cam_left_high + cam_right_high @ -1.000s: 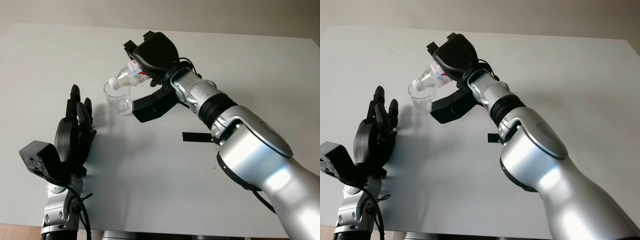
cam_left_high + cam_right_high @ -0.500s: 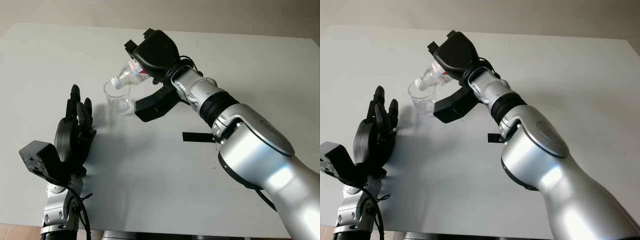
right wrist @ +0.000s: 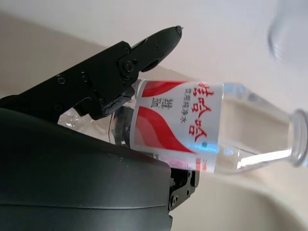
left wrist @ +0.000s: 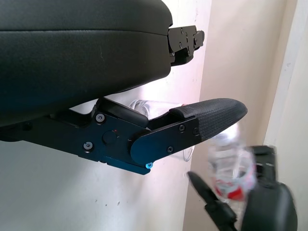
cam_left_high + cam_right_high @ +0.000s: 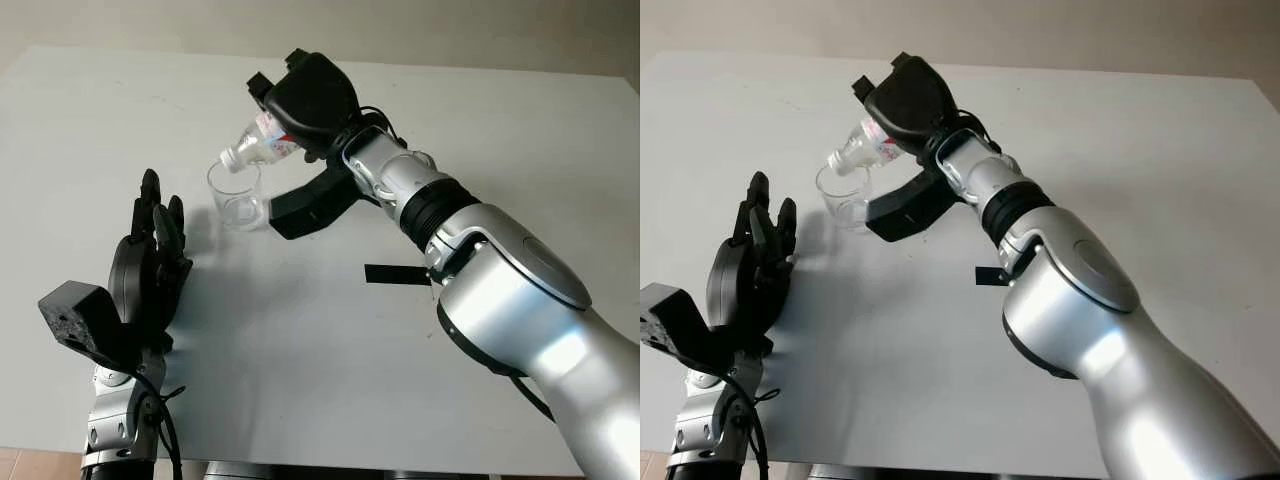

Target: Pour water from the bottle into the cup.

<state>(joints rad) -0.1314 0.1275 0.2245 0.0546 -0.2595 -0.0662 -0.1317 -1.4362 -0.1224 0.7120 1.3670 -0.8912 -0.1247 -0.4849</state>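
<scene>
Tilting the water bottle mouth-down, right hand has its fingers wrapped around the labelled body, neck just above the clear cup rim. Cup stands mid-counter. Left hand open, upright at cup's 8 o'clock, well apart.

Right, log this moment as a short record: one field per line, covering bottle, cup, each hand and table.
bottle: clear plastic bottle with red and white label, tilted, capped mouth above the cup's rim
cup: clear cup upright on the table
right hand: right hand grasping the bottle over the cup
left hand: left hand open, at the near left of the table, apart from the cup
table: white table
</scene>
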